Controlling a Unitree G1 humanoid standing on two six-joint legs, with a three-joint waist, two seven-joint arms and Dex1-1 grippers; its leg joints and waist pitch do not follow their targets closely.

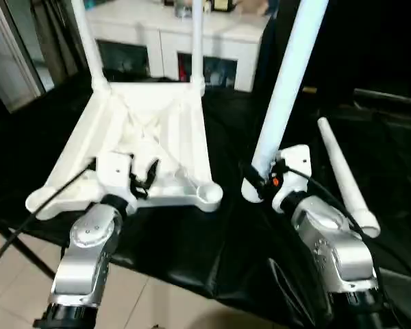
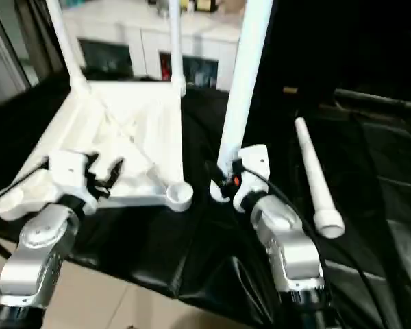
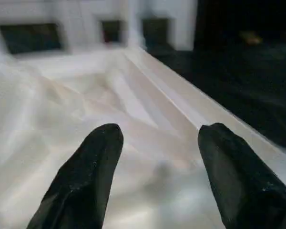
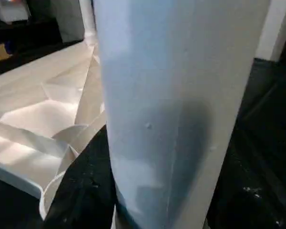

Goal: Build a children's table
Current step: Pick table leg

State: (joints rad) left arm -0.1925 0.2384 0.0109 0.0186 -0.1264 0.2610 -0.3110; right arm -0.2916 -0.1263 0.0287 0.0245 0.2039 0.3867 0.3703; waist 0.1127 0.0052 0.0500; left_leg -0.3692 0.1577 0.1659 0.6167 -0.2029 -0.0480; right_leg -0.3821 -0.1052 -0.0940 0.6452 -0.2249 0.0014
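Both silver forearms reach forward. The left gripper (image 1: 142,179) hovers with its black fingers (image 3: 88,176) spread apart (nothing between them). The right gripper (image 1: 259,179) is clamped around an upright leg (image 1: 284,86).

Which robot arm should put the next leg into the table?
Probably the right. The right gripper already holds a leg upright, beside the tabletop's empty near corner socket. The left gripper is open and empty over the tabletop's underside.
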